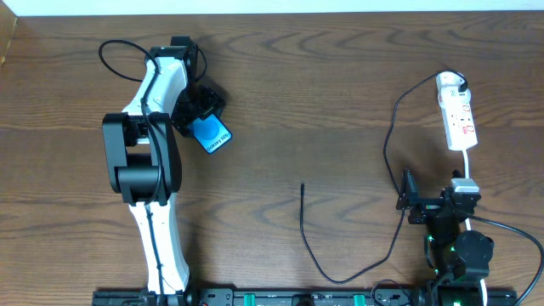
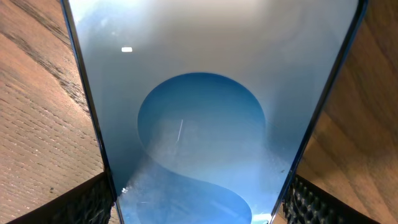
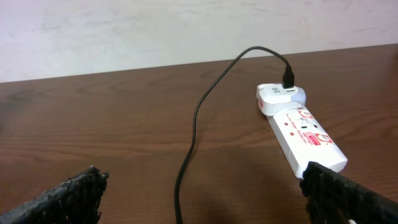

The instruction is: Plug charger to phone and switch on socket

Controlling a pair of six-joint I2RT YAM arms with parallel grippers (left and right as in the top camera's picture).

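Observation:
The phone (image 1: 211, 134) lies at the left of the table with its blue screen lit, and it fills the left wrist view (image 2: 205, 93). My left gripper (image 1: 201, 119) is over it; its two finger pads (image 2: 199, 208) press against the phone's long edges. The white socket (image 1: 457, 115) lies at the far right and also shows in the right wrist view (image 3: 301, 130). The charger (image 1: 393, 136) runs from the socket's far end in a long loop to its free tip (image 1: 303, 186) in the middle of the table. My right gripper (image 1: 435, 197) is open and empty in front of the socket, with the cable (image 3: 186, 162) on the table between its fingers (image 3: 205, 199).
The left arm's white and black links (image 1: 144, 161) stretch over the left side of the table. The socket's white cord (image 1: 468, 166) runs toward the right arm's base. A pale wall (image 3: 186, 31) stands behind the table's far edge.

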